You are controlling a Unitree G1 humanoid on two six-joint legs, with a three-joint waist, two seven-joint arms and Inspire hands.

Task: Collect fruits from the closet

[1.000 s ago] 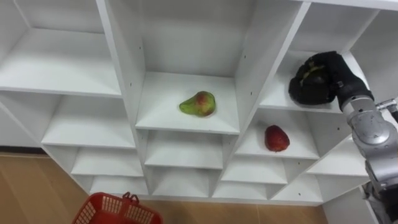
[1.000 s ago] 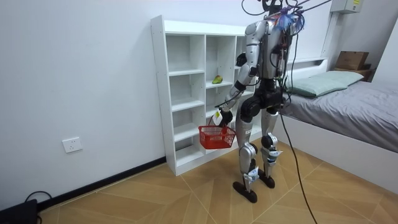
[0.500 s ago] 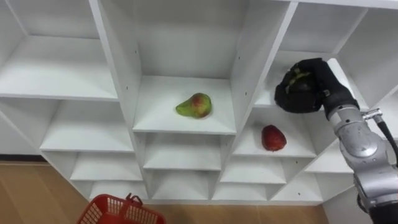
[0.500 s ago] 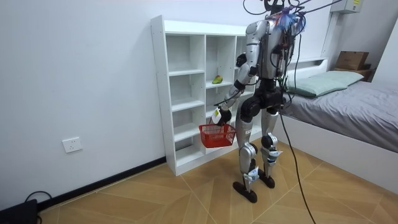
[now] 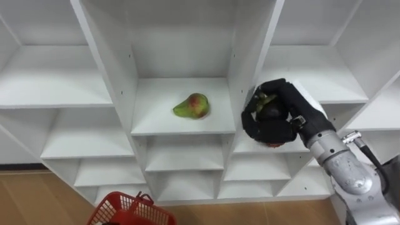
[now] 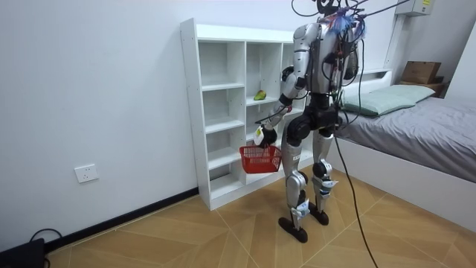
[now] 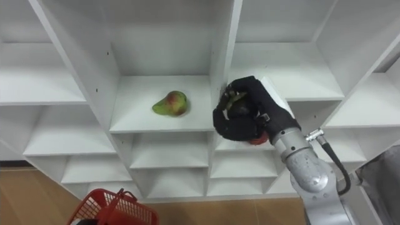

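Hanging from the left hand (image 6: pixel 259 137), whose fingers hook the handle, the basket (image 5: pixel 144 209) sits low at the lower left, mouth up. Up and right of it, in the closet's (image 5: pixel 156 128) middle bay, a pear (image 5: pixel 192 106) lies on its side, long axis along the shelf, narrow end to the left. Just right of that bay's wall, the right hand (image 5: pixel 278 125) is out in front of the shelves, fingers curled tight round a dark fruit (image 5: pixel 270 111). A red fruit (image 5: pixel 272 144) peeks out under it, on the shelf behind. The drop looks next: the basket lies down and left of the loaded hand, well apart. No writing is legible.
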